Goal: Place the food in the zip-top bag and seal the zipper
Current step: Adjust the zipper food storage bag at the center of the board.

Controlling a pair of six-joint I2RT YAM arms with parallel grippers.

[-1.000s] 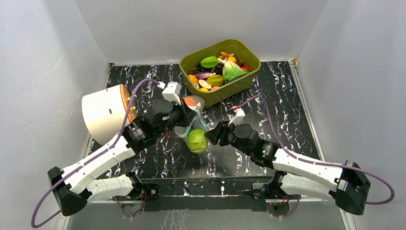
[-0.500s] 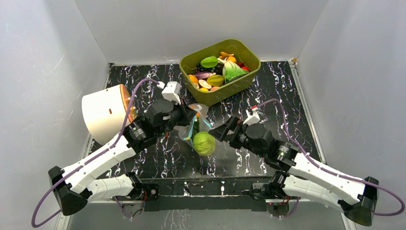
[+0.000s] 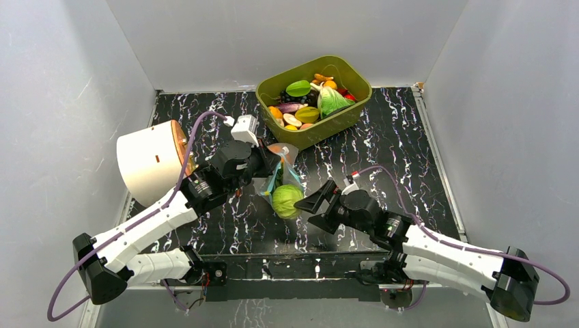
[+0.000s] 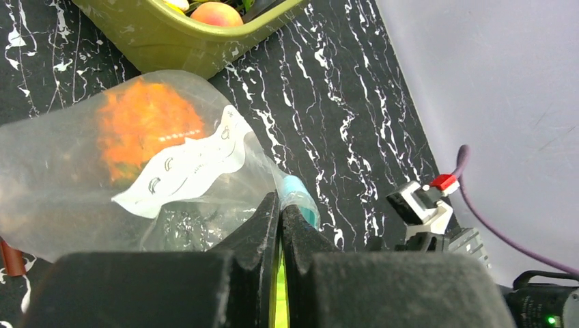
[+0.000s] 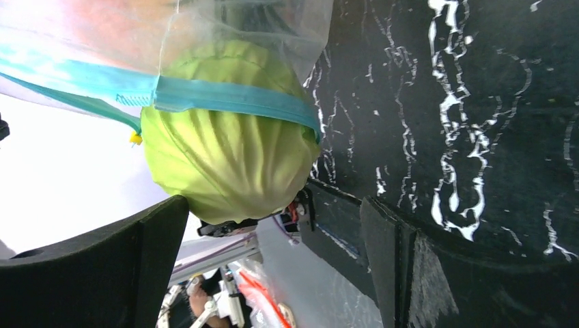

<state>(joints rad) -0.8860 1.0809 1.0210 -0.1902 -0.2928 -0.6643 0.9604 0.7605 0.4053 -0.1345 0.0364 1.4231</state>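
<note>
The left gripper is pinching its two black fingers fully together on the clear, crinkly plastic zip-top bag, gripping the film just beside the thin light-blue zipper strip that forms its rim. It is holding the zip-top bag just in front of the olive-green plastic tub, on the side nearer the arm bases, above the black, white-veined table.

A blurred orange toy food piece is lying inside the zip-top bag, at the end closest to the olive-green tub. A round pale-green toy cabbage is sitting at the bag's other end, farther from the tub. In the right wrist view the zipper strip is running across the cabbage, so that part of it is lying under the film and the rest is bulging out past the rim.

The right gripper is standing with its jaws spread wide and is holding nothing. It is pointing at the cabbage from the right; whether a finger is touching the cabbage cannot be told. More small colourful toy fruits and vegetables are lying heaped inside the tub. A cream-coloured cylinder is lying on its side well to the left of the tub, against the wall.
</note>
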